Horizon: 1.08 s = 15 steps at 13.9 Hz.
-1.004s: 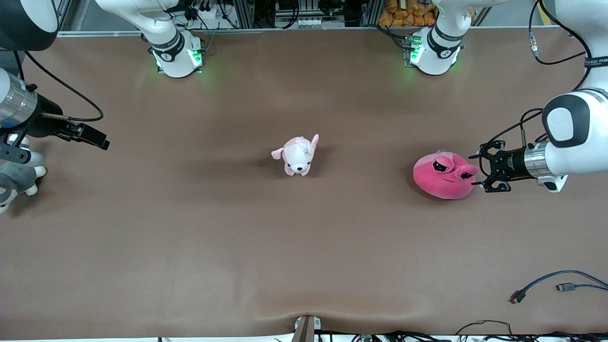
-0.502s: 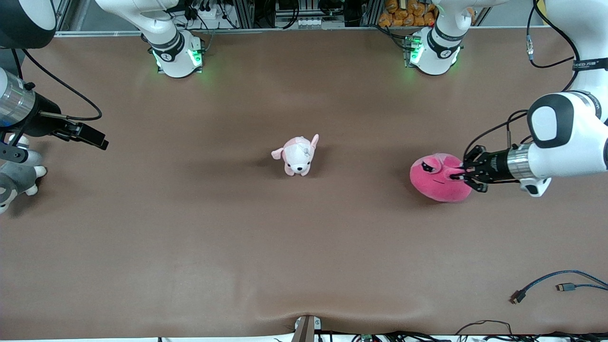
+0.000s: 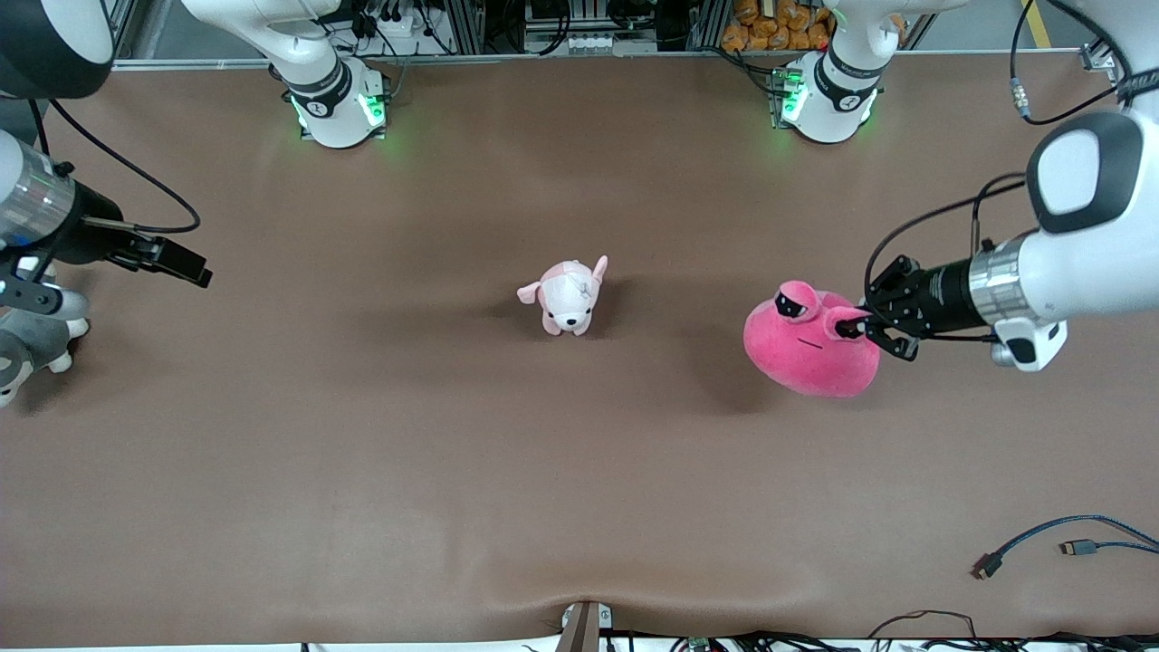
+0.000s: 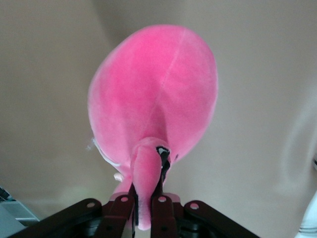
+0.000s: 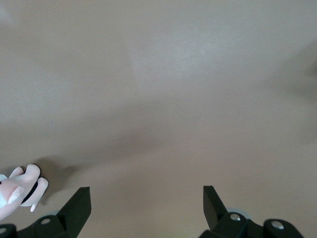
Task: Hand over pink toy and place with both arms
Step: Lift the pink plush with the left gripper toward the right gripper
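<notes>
The left gripper (image 3: 858, 330) pinches 1 bulging eye of the pink toy (image 3: 809, 349), hanging it over the table for handover. The right gripper (image 3: 172, 259) waits, fingers spread, over its arm's table end.

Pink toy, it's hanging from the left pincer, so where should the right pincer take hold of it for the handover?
Grip the pink toy on its round body, from the right arm's end. The left pincer pinches an eye bulge, leaving the body free. The right pincer waits open.

Grey-and-white plush (image 3: 23, 349), cut by edge
</notes>
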{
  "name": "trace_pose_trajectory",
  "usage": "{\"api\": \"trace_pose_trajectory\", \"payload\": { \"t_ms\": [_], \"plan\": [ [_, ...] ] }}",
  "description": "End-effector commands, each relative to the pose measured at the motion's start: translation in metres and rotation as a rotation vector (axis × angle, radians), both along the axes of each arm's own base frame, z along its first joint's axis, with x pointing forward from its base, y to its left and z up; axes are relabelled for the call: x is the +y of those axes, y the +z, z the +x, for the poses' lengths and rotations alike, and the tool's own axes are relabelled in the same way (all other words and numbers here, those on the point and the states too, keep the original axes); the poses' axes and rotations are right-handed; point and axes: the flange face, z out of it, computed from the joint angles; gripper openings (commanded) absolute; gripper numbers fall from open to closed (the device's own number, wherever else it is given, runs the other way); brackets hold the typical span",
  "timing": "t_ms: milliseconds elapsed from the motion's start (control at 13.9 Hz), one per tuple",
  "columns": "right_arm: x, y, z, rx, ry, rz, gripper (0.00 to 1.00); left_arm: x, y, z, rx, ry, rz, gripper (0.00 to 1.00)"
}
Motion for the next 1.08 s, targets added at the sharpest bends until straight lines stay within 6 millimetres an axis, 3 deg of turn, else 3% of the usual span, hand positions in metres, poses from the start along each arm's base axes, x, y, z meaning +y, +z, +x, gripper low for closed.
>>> {"api": "trace_pose_trajectory", "payload": {
  "t_ms": [0,287,502,645,1004],
  "plan": [
    [0.024,-0.009,0.007,0.013,0.019,0.006,1.00,-0.044,0.044,-0.007,0.006,0.056,-0.024,0.00],
    [0.032,-0.014,0.012,0.002,0.018,0.057,1.00,-0.128,0.060,-0.033,0.069,0.110,-0.042,0.00],
    [0.038,-0.046,0.025,0.063,-0.015,0.114,1.00,-0.191,0.071,-0.047,0.069,0.240,-0.079,0.00],
    [0.042,-0.058,0.035,0.100,-0.175,0.158,1.00,-0.229,0.076,-0.058,0.080,0.331,-0.107,0.00],
    [0.068,-0.059,0.038,0.179,-0.472,0.224,1.00,-0.306,0.070,-0.068,0.121,0.586,-0.242,0.00]
  ]
}}
